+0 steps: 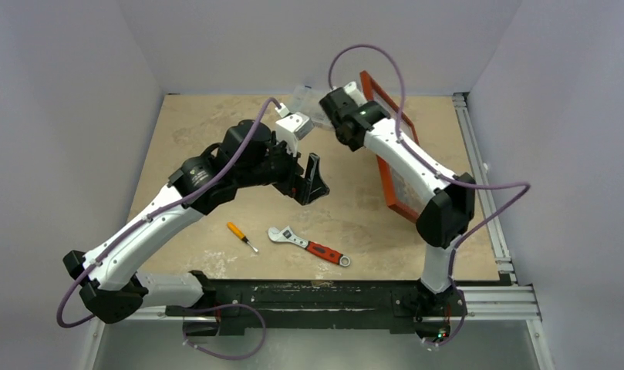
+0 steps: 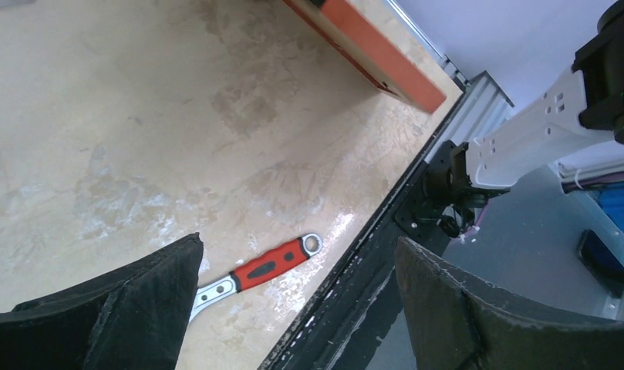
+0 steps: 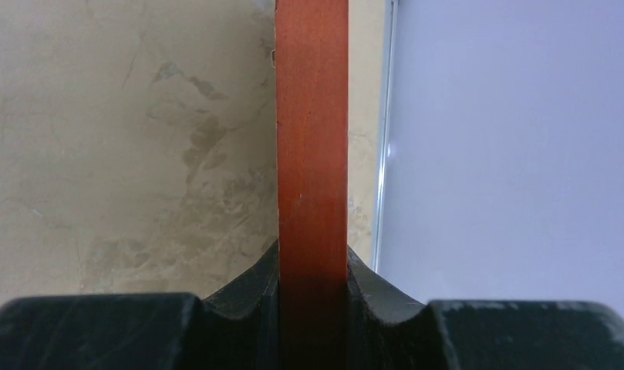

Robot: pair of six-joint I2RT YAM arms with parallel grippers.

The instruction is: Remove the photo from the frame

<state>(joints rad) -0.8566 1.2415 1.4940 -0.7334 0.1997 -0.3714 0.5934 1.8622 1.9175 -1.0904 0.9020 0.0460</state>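
The red-orange frame (image 1: pixel 392 166) stands on edge, tilted, at the right of the table, partly under my right forearm. My right gripper (image 1: pixel 362 98) is shut on its raised left rail. In the right wrist view both fingertips (image 3: pixel 256 284) press the rail (image 3: pixel 312 146), which runs straight away from the camera. I cannot make out the photo: the frame's inside shows only a dull brownish patch. My left gripper (image 1: pixel 308 183) is open and empty, above the table's middle, left of the frame. The left wrist view shows its gripper (image 2: pixel 297 304) wide apart and a frame corner (image 2: pixel 374 52).
A red-handled adjustable wrench (image 1: pixel 309 247) (image 2: pixel 256 272) and a small orange-handled screwdriver (image 1: pixel 241 237) lie near the front edge. A clear item (image 1: pixel 301 95) stands at the back wall. A metal rail (image 1: pixel 480 181) runs along the table's right edge.
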